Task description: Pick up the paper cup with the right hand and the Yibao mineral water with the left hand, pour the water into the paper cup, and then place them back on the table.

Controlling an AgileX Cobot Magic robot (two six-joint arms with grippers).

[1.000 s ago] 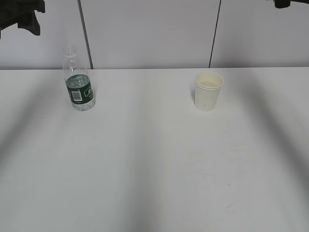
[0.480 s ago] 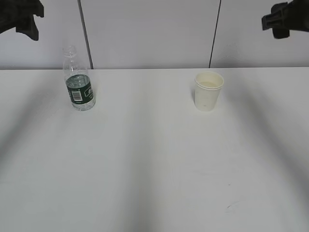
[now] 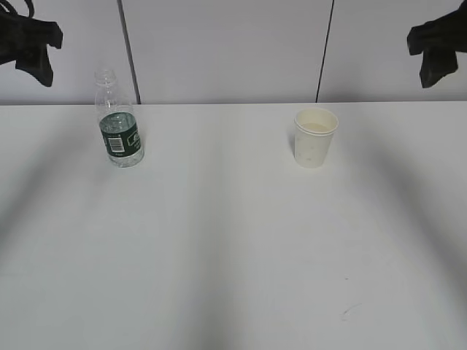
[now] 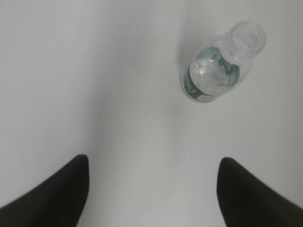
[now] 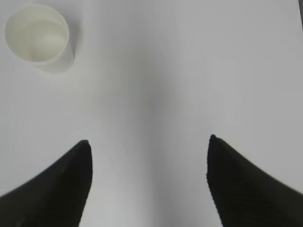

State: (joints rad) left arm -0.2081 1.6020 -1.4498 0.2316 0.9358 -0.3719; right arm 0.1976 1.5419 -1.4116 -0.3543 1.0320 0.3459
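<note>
The Yibao mineral water (image 3: 120, 130), a small clear bottle with a dark green label and no cap, stands upright at the back left of the white table (image 3: 219, 240). It also shows in the left wrist view (image 4: 220, 71), upper right. The cream-white paper cup (image 3: 315, 136) stands at the back right, and in the right wrist view (image 5: 39, 37) at upper left. My left gripper (image 4: 151, 163) (image 3: 29, 47) hangs open and empty high above the table, left of the bottle. My right gripper (image 5: 147, 144) (image 3: 436, 51) is open and empty, high and right of the cup.
A grey panelled wall (image 3: 226, 51) with two dark vertical seams runs behind the table's far edge. Soft arm shadows fall across the tabletop on both sides.
Both arms have come down into the exterior view from the top corners, the right one most visibly. The bottle and the cup have not moved.
</note>
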